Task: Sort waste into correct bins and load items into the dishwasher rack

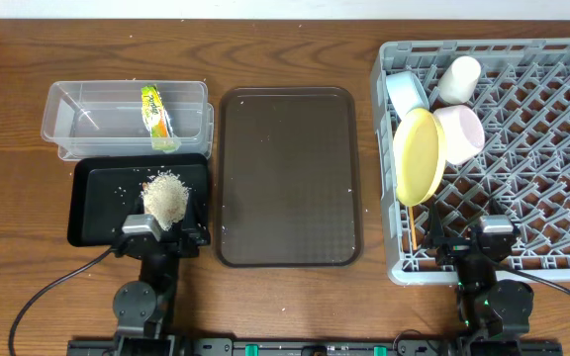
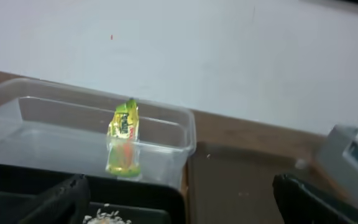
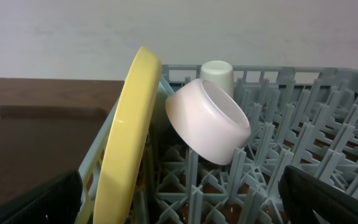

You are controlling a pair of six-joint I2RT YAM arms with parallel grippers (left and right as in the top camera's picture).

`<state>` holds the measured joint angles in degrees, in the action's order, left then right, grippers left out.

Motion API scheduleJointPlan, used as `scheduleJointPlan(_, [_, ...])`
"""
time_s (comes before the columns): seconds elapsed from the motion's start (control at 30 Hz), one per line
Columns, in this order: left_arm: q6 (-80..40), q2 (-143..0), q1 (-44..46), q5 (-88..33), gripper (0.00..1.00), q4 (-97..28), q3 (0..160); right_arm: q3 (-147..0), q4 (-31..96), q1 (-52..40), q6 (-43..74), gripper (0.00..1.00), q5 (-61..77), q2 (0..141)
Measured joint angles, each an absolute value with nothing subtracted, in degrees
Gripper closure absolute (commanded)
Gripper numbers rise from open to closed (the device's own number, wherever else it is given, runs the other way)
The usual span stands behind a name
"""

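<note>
Left jaws and right jaws both spread wide, holding nothing.

Wrapper [image 1: 156, 111] lies in clear tub [image 1: 67, 111] at 10 o'clock. Rice heap [image 1: 166, 195] sits in black tray [image 1: 97, 203] at 8 o'clock, just beyond left jaws.

Rack [image 1: 542, 148] at 3 o'clock holds plate [image 1: 417, 156], pink bowl [image 1: 458, 133], blue bowl [image 1: 405, 91] and cup [image 1: 459, 79].

Risks:
- Plate stands on edge, pink bowl tilted just beside it. A sweep by right jaws, at its 6 o'clock, could topple either.
- Left jaws advancing low would scatter rice.

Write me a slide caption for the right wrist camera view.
Yellow plate standing on edge beside a tilted whitish-pink bowl and a white cup in the grey dishwasher rack.
</note>
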<state>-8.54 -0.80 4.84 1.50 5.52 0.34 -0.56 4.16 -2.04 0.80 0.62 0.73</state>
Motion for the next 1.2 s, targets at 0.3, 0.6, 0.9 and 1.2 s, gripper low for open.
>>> scheduleJointPlan(0.3, [-2.9, -0.6, 4.8, 0.4, 0.04, -0.9, 0.8, -0.6, 4.1, -2.0, 0.8, 0.01, 0.6, 0.7])
scheduleJointPlan(0.6, [-2.9, -0.6, 4.8, -0.1, 0.04, -1.5, 1.1, -0.6, 4.2, -2.0, 0.8, 0.01, 0.6, 0.7])
scheduleJointPlan(0.9, [-2.9, -0.6, 4.8, 0.0, 0.04, -1.5, 1.1, -0.6, 4.2, -2.0, 0.8, 0.01, 0.6, 0.7])
scheduleJointPlan(1.2, [-2.9, -0.6, 4.8, 0.0, 0.04, -1.5, 1.1, -0.6, 4.1, -2.0, 0.8, 0.01, 0.6, 0.7])
